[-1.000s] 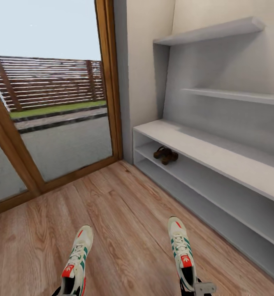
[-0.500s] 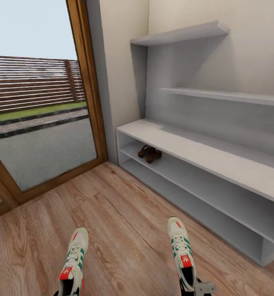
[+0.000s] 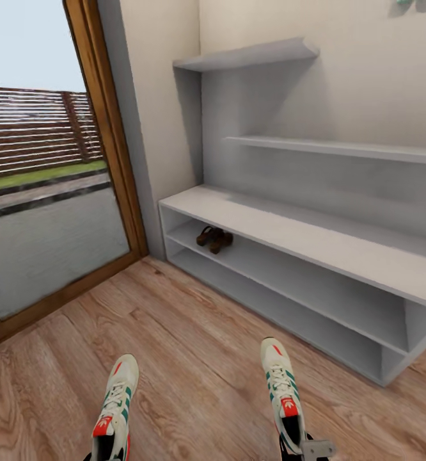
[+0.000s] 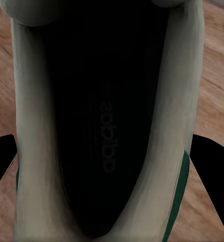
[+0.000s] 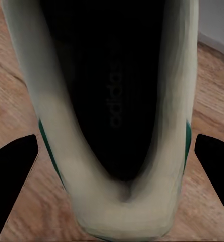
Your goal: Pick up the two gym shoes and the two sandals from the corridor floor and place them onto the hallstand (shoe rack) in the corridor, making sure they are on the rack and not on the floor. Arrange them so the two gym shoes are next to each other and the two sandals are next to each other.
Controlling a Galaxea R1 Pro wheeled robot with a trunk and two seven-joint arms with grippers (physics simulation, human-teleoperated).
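Both gym shoes hang above the corridor floor (image 3: 194,333), toes pointing away from me. My left gripper (image 4: 106,151) is shut on the heel of the left gym shoe (image 3: 117,400), with a black finger on each side of its dark opening. The right gripper (image 5: 114,143) is shut the same way on the right gym shoe (image 3: 280,387). Ahead stands the pale grey hallstand (image 3: 290,234). The two sandals (image 3: 214,238) lie side by side on its middle tier near the left end.
A glass door with a brown wooden frame (image 3: 107,147) fills the left side and meets the wall corner beside the hallstand. Two staggered wall shelves (image 3: 251,56) hang above the bench. The rack's right end panel (image 3: 392,358) stands on the floor.
The camera has turned right, so the hallstand and door sit further left and the rack's right end now shows. Both shoes stay in the grippers at the same place.
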